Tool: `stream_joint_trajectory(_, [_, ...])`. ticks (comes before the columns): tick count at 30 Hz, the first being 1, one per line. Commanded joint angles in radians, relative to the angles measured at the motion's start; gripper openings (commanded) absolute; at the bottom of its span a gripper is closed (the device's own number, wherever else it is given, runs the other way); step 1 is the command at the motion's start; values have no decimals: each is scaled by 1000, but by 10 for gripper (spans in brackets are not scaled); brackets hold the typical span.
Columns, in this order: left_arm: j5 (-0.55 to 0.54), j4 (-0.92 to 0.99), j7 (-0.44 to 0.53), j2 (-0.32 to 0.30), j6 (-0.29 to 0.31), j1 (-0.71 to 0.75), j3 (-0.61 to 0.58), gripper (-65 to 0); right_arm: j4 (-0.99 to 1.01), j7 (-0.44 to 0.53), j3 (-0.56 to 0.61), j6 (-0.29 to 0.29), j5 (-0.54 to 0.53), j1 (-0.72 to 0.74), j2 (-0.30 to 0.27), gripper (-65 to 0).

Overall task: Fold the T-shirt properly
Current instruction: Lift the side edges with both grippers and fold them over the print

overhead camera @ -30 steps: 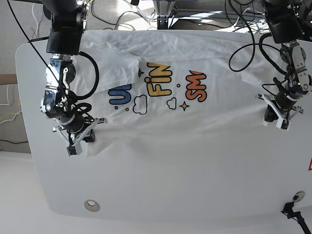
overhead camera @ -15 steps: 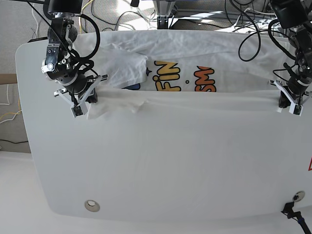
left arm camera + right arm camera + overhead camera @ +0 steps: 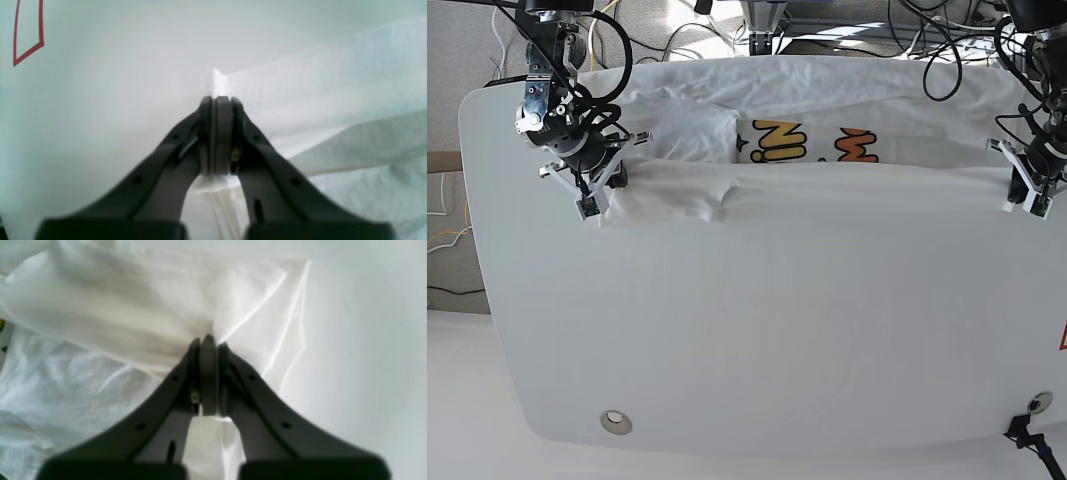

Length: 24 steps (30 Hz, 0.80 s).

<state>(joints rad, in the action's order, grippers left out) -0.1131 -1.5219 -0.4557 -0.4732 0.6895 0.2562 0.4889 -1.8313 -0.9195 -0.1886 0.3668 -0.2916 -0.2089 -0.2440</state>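
across the far half of the white table (image 3: 727, 350) lies the t-shirt (image 3: 827, 185), folded over on itself along a long straight edge that runs between my two pincers. above that edge a strip of the print shows: yellow letters and, to their right in the base view, orange ones, both cut off by the fold. near my right pincer the cloth bunches into a thicker wad with a rumpled corner; the rest of the folded layer lies fairly flat. my right gripper (image 3: 597, 195), on the base view's left, is pressed together on the shirt's edge; its wrist camera shows the dark fingers (image 3: 186, 383) meeting with white cloth caught between them and creases fanning out from the pinch. my left gripper (image 3: 1030, 195), on the base view's right, is likewise clamped on the opposite end of the fold; its wrist view shows a small tuft of fabric standing up past the closed tips, bare table to the left of it. a red outlined mark (image 3: 28, 31) sits on the table in that view's upper left corner. cables (image 3: 927, 40) hang behind the table's far rim. a round metal fitting (image 3: 614, 421) sits near the table's front edge.
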Motion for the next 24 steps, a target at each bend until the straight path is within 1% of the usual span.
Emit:
stream_joint_trajectory(1, [-7, -19, 19, -29, 9, -7, 11, -650, -15, 7, -4, -2, 5, -2, -13, -650])
stream_joint_trajectory(13, [-6, -21, 19, -31, 9, 4, 21, -650, -14, 1, -4, -2, 5, -7, -7, -650])
stream_joint_trajectory(17, [48, -85, 27, -19, 9, 39, 93, -650, 14, 1, -4, -2, 7, -5, -7, -650])
stream_joint_trajectory(24, [48, -119, 27, -5, 9, 32, 155, -650, 29, 1, -4, -2, 1, -2, -5, -650])
